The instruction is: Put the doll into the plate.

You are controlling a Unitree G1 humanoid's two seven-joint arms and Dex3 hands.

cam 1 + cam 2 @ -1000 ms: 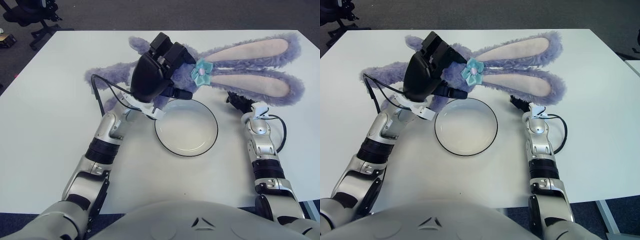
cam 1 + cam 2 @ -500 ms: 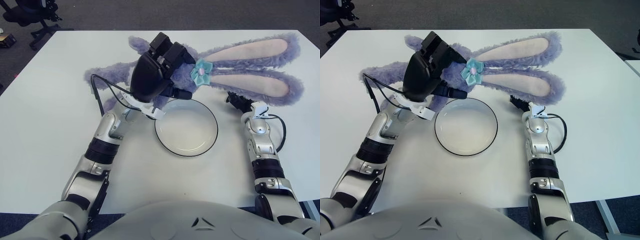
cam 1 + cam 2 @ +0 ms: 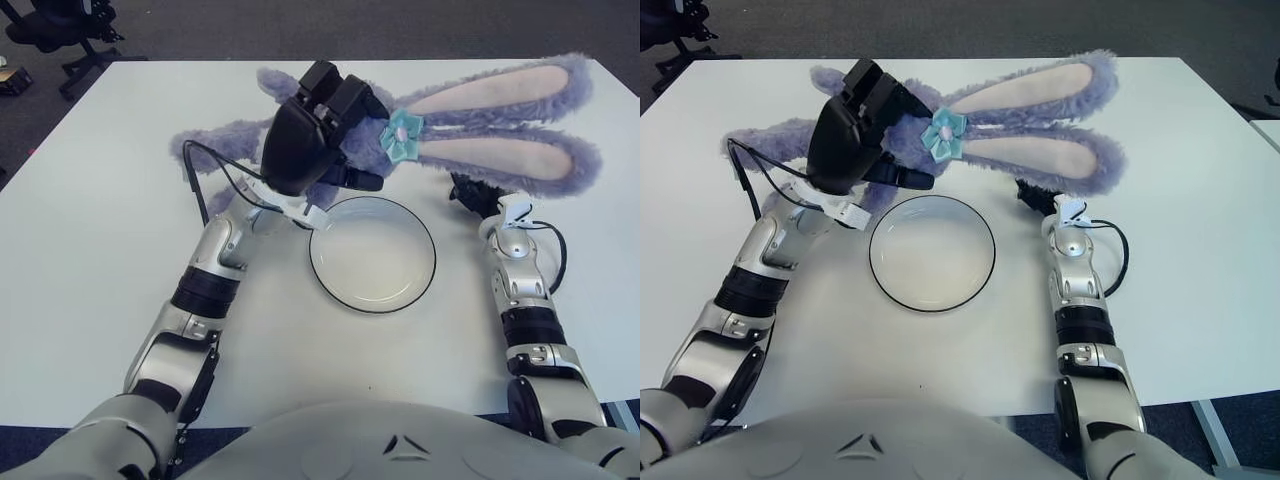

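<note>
The doll (image 3: pixel 500 155) is a purple plush rabbit with long pink-lined ears and a teal bow (image 3: pixel 402 133). It lies across the far half of the white table, ears stretching right. The white plate (image 3: pixel 372 254) with a dark rim sits empty just in front of the doll's head. My left hand (image 3: pixel 305 145) is black and is curled on the doll's head beside the bow, holding it slightly raised behind the plate's far-left rim. My right hand (image 3: pixel 472 192) is at the lower edge of the lower ear, right of the plate.
A black cable (image 3: pixel 200 185) loops from my left forearm through the air to my left wrist. An office chair base (image 3: pixel 60 35) stands on the floor beyond the table's far left corner. The table's right edge (image 3: pixel 625 100) is close to the ear tips.
The doll's head and ears have shifted up and away from me with my left hand. My right hand has moved slightly forward along with the lower ear.
</note>
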